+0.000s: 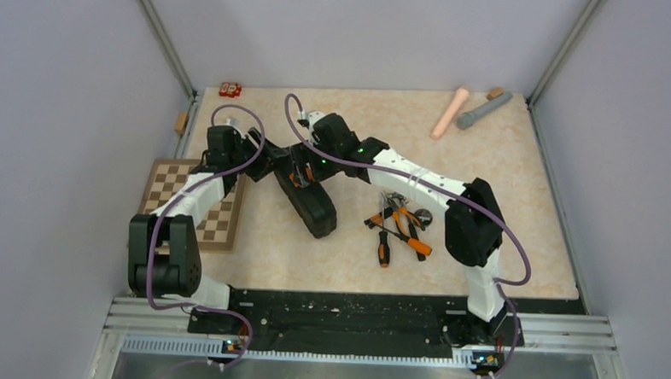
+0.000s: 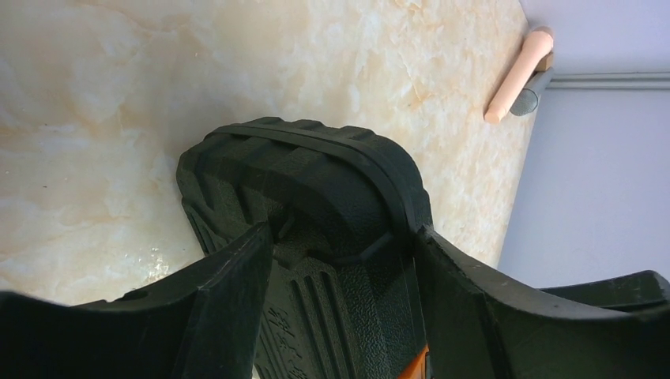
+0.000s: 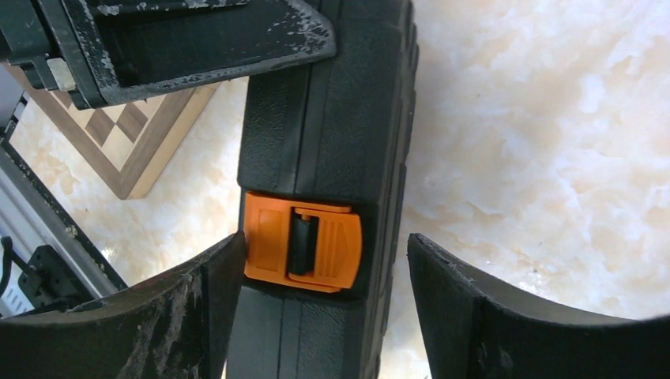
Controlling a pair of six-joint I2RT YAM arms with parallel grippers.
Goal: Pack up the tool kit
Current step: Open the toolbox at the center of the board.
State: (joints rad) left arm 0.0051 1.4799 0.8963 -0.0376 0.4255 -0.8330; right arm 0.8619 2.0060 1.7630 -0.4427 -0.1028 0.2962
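Overhead view of a beige marbled tabletop (image 1: 519, 206), with two white-and-black robot arms reaching in from the near edge. Near the middle, a black rounded-rectangular plastic clamshell case (image 1: 316, 207), lid closed, standing on one long edge. Small orange latch (image 3: 303, 253) on the upward-facing edge. Both arms meeting over the far end of the case.

Left gripper (image 2: 341, 233) straddling the case, with a ribbed, rounded end showing beyond the fingertips. One black finger (image 2: 229, 316) over the latch edge, the other in front of a broad side, clamped on the case as far as the wrist view shows.

Right gripper (image 3: 324, 241) set across the latch edge, jaws apart. One finger touching the case just beside the latch, the other clear of it, a strip of tabletop visible in the gap (a finger of the left gripper also in that view, against the case beyond the latch).

To the right of the case and apart from it, a loose heap of small tools lying outside on the table: orange-and-black-handled pliers (image 1: 408, 220) and screwdrivers (image 1: 384, 247), touching and overlapping.

To the left of the case, partly under the left arm, a brown-and-cream wooden chessboard (image 1: 221, 223) lying flat. At the far right corner, a pink cylinder (image 1: 449, 113) and a grey cylinder (image 1: 482, 110) side by side, well apart from the case.
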